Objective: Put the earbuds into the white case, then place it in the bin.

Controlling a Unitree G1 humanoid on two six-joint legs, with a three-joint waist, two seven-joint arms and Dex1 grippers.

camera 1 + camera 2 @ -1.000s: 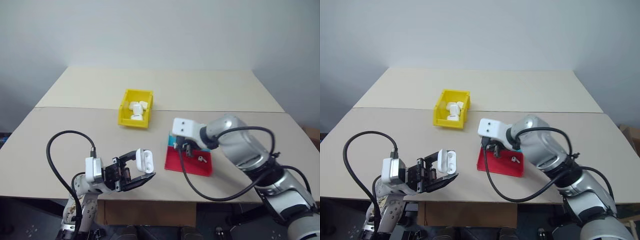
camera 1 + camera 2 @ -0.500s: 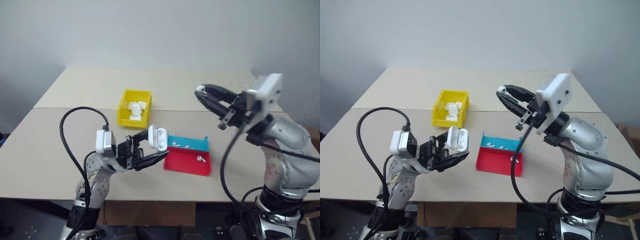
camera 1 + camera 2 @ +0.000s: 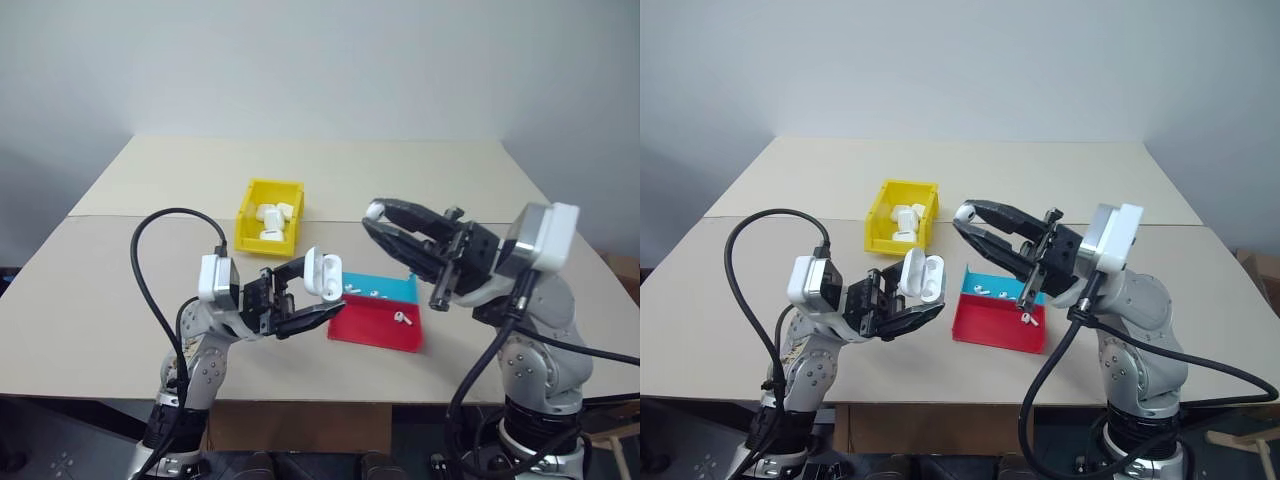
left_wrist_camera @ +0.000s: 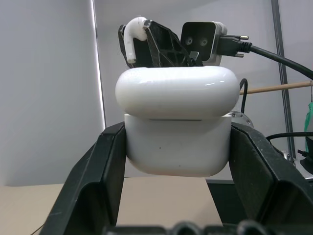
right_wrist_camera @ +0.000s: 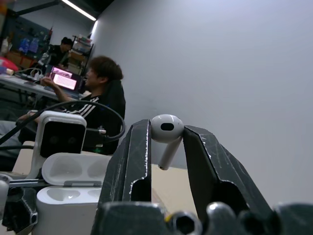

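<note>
White case [image 3: 322, 274]: held up off the table [image 3: 150, 270] in my left gripper [image 4: 177, 147], whose two black fingers [image 4: 93, 176] press against its two side faces. The hinged lid stands open, and in the right wrist view both earbud wells look unfilled. The case hangs just left of the tray, between my two arms.

Earbud, held [image 5: 166, 131]: pinched near the tips of my right gripper [image 3: 385, 222], bulb end above the fingertips and the stem running down between them. The gripper is raised over the table, pointing toward the case and a little apart from it.

Earbuds, loose: one [image 3: 403, 319] lies on the red half of the tray; several more small white pieces [image 3: 362, 291] lie on the blue half.

Tray [image 3: 370, 330]: flat, red half nearer me, blue half farther away, on the table below my right gripper.

Bin [image 3: 247, 222]: bright yellow, standing on the table beyond my left gripper and well apart from the case I hold. Several white cases [image 3: 272, 217] already lie inside it.

People [image 5: 100, 93]: two seated at desks with screens, in the background of the right wrist view.
</note>
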